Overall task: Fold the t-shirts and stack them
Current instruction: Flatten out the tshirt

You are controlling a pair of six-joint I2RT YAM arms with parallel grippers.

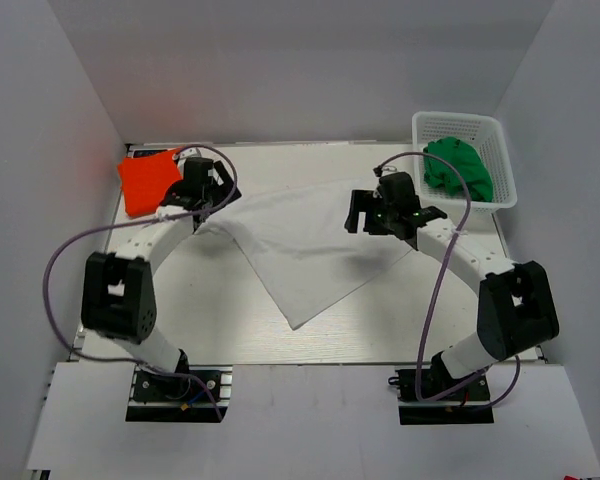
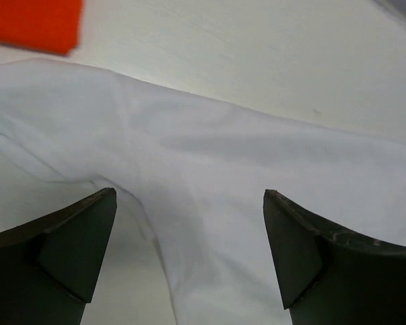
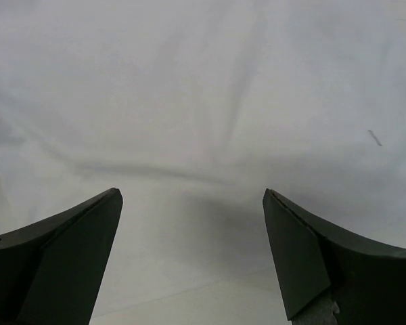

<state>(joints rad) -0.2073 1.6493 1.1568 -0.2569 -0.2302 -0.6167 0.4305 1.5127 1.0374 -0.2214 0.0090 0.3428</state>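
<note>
The white t-shirt lies spread flat across the middle of the table. It fills much of the left wrist view and the right wrist view. The orange t-shirt lies folded at the back left; its corner shows in the left wrist view. The green t-shirt is bunched in the basket. My left gripper is open over the white shirt's left edge, empty. My right gripper is open over the shirt's right edge, empty.
A white plastic lattice basket stands at the back right corner. White walls close in the table on the left, back and right. Purple cables loop out from both arms over the table.
</note>
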